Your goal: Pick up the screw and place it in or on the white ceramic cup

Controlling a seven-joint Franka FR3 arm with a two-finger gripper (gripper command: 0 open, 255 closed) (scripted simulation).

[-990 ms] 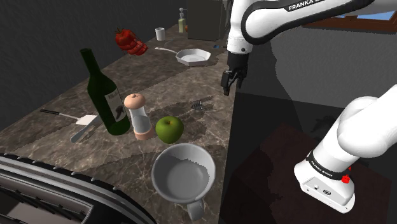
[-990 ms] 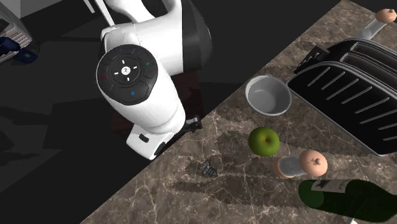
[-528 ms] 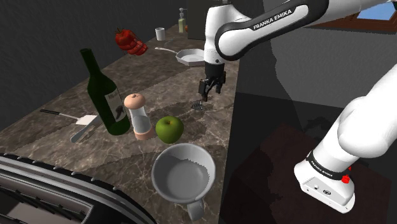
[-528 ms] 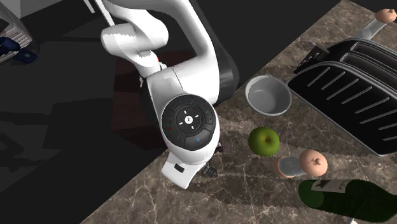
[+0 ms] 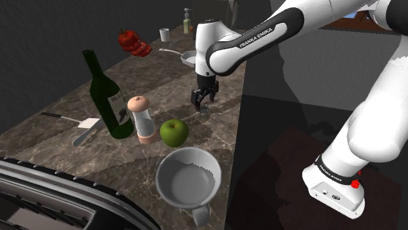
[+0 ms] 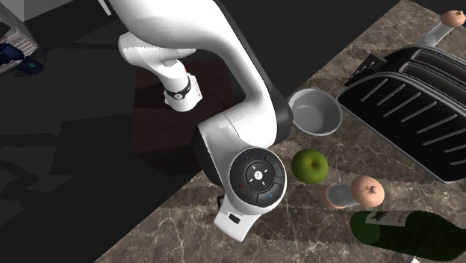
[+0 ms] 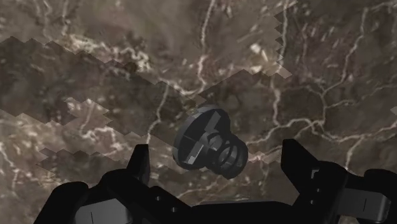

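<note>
On the brown marble bench (image 7: pixel 95 70) the dark screw (image 7: pixel 207 146) lies on its side between my fingers (image 7: pixel 139 163), which are spread wide and not touching it.

"FRANKA EMIKA" in white capitals on a dark band along the white arm (image 5: pixel 258 36), up and right of the green bottle (image 5: pixel 104 91); bottle's label unreadable.

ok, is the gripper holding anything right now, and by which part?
Nothing is held. The black fingers stand open on either side of the dark grey flat-headed screw, which lies on the brown marble counter; neither finger touches it.
</note>
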